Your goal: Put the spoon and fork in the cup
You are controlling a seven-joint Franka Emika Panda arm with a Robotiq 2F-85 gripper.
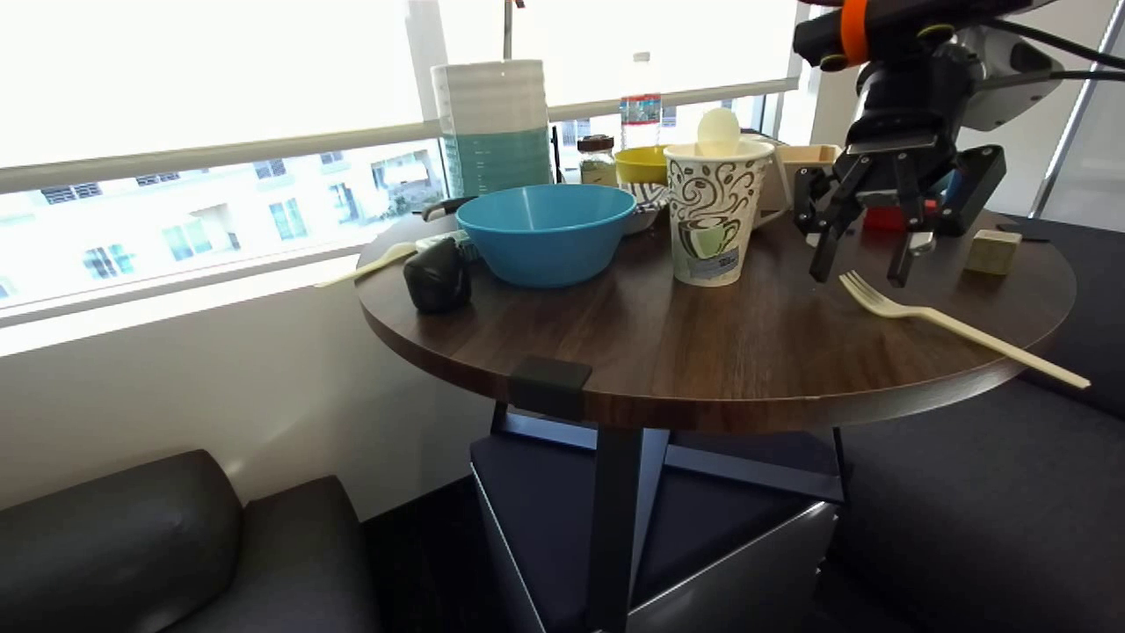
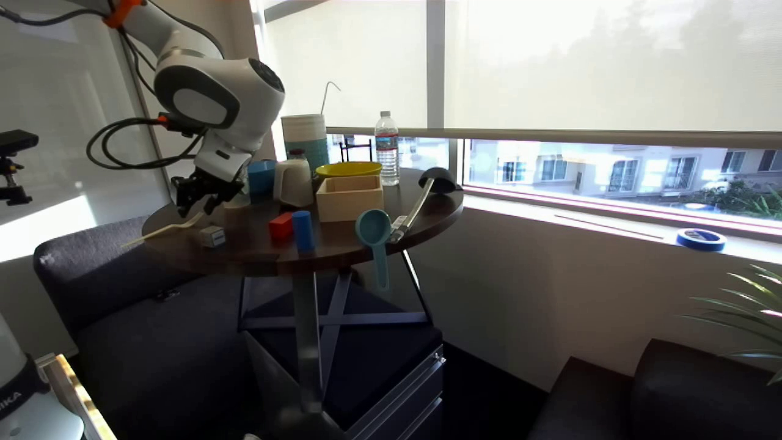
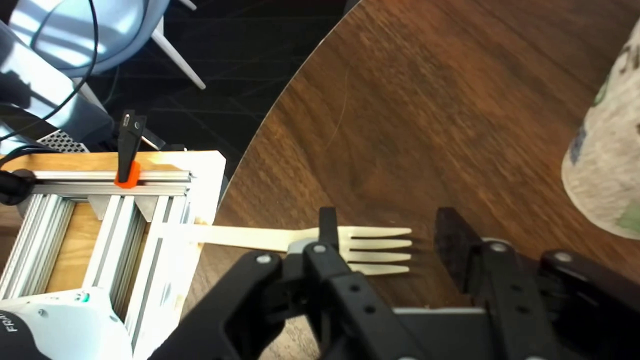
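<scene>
Fork (image 1: 945,319) lies on the bench (image 1: 633,360), its handle overhanging the edge at four o'clock in an exterior view, tines toward ten. The pincer (image 1: 860,274) has its fingers apart; in the wrist view one overlaps the fork's head, the other stands just past the tine tips at three o'clock. The cup (image 1: 716,220) stands upright between nine and ten o'clock from the pincer, the round end of the spoon (image 1: 719,130) above its rim.

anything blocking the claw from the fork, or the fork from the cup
Nothing visible stands between the open claw and the fork, or between the fork and the cup; the small block sits off that path.
</scene>
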